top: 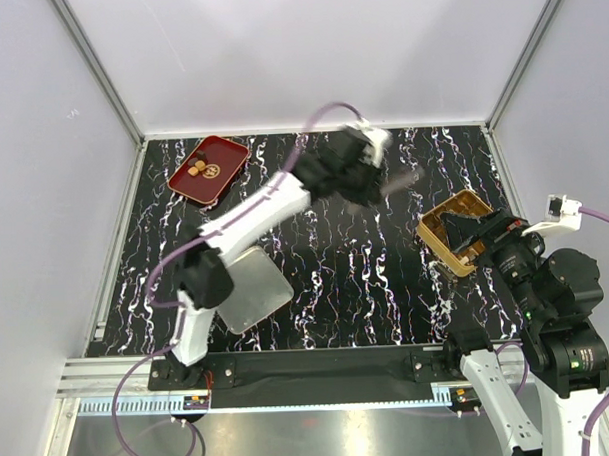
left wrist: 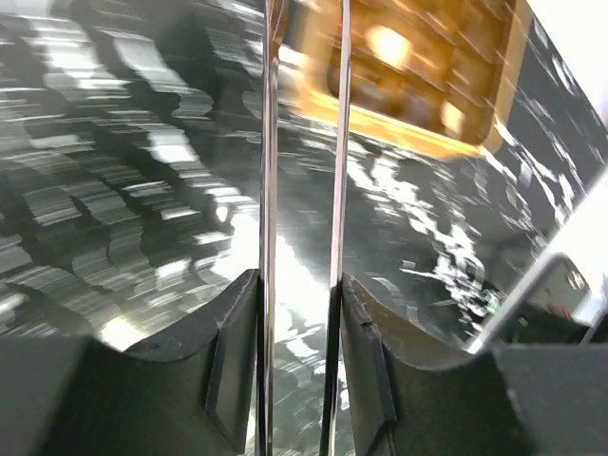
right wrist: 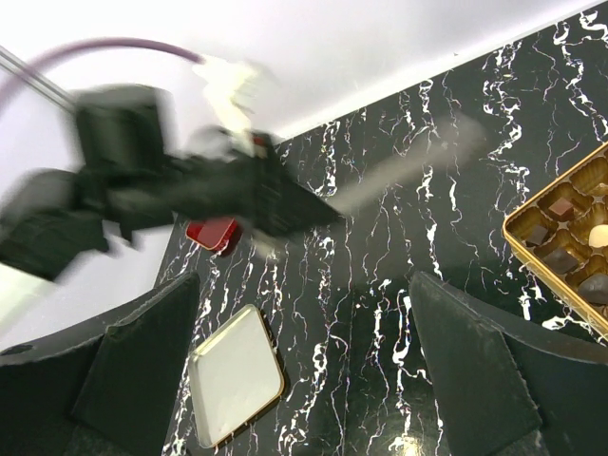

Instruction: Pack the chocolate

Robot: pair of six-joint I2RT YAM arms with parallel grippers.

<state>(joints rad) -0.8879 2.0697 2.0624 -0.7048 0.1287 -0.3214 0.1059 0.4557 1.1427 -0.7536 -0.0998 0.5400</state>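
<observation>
1. The left gripper (left wrist: 299, 313) is clamped on the tongs (left wrist: 269, 190), likely for reach. Whether the blurred tips carry anything cannot be told.
2. Chocolate (top: 197, 170) lies in the red tray (top: 228, 143), well behind the tongs. More pieces sit in the gold box (right wrist: 546, 274) ahead of the tips.
3. The left arm is stretched towards that box. The right gripper (right wrist: 304, 318) hovers near it, jaws wide and empty.

The table (top: 366, 276) is recorded as black with white marble veining. At upper left the tray (top: 225, 151) is noted red, its chocolate (top: 196, 169) tan and brown. The box (top: 440, 253) at right is logged gold, its pieces (right wrist: 560, 258) dark brown, one cream. The lid (top: 252, 288), lower left: pale silver, gold-edged. The cables (top: 326, 115): purple. Mirror-silver strips (left wrist: 269, 190) are seen within the black left gripper (left wrist: 299, 285).
</observation>
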